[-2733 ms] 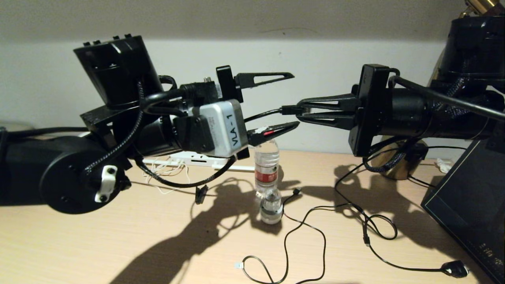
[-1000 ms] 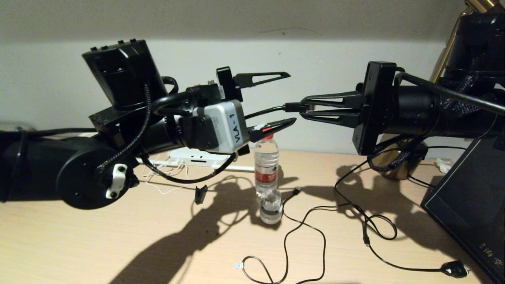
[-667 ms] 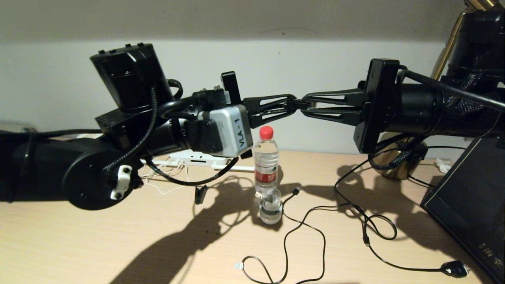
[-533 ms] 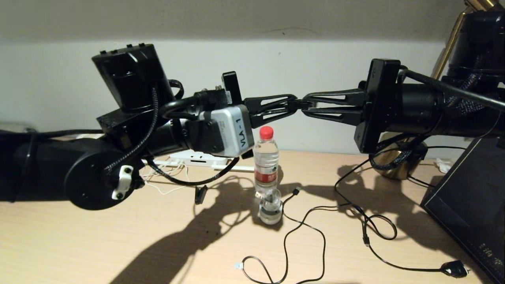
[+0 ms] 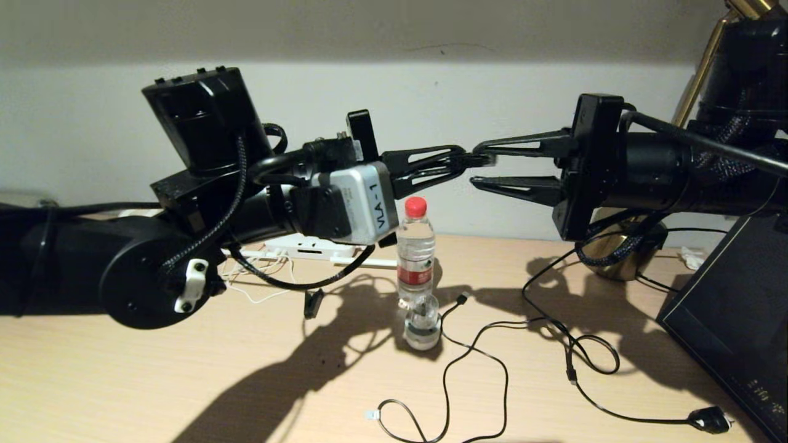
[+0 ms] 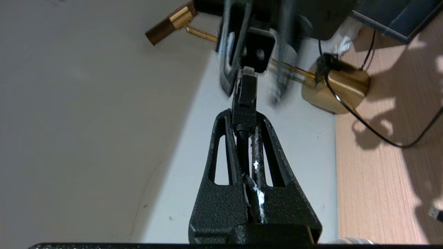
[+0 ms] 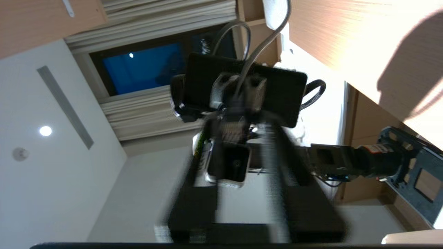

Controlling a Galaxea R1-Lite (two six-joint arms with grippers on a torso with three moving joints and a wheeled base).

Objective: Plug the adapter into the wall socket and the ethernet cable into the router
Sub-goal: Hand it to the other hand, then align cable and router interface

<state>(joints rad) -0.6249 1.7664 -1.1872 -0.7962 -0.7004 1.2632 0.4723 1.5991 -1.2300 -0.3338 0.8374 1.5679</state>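
The ethernet cable's black boot [image 6: 244, 100] with its clear tip [image 5: 485, 159] is held in the air above the desk, and my left gripper [image 5: 458, 163] is shut on it. In the left wrist view the cable runs back between the fingers of the left gripper [image 6: 244, 116]. My right gripper [image 5: 479, 166] faces it tip to tip, open, with one finger on each side of the clear tip. The white router [image 5: 308, 246] lies at the back of the desk, mostly hidden behind my left arm. The adapter is the chunky black plug at the right of the desk; the wall socket is out of view.
A red-capped water bottle [image 5: 415, 258] stands under the grippers with a small glass [image 5: 423, 326] in front of it. Loose black cables [image 5: 492, 357] and a chunky black plug [image 5: 708, 419] lie to the right. A brass lamp base [image 5: 622, 255] and a dark panel [image 5: 732, 320] stand at the far right.
My left gripper shut on the cable end that the right gripper was holding. The right gripper has now opened and let go.
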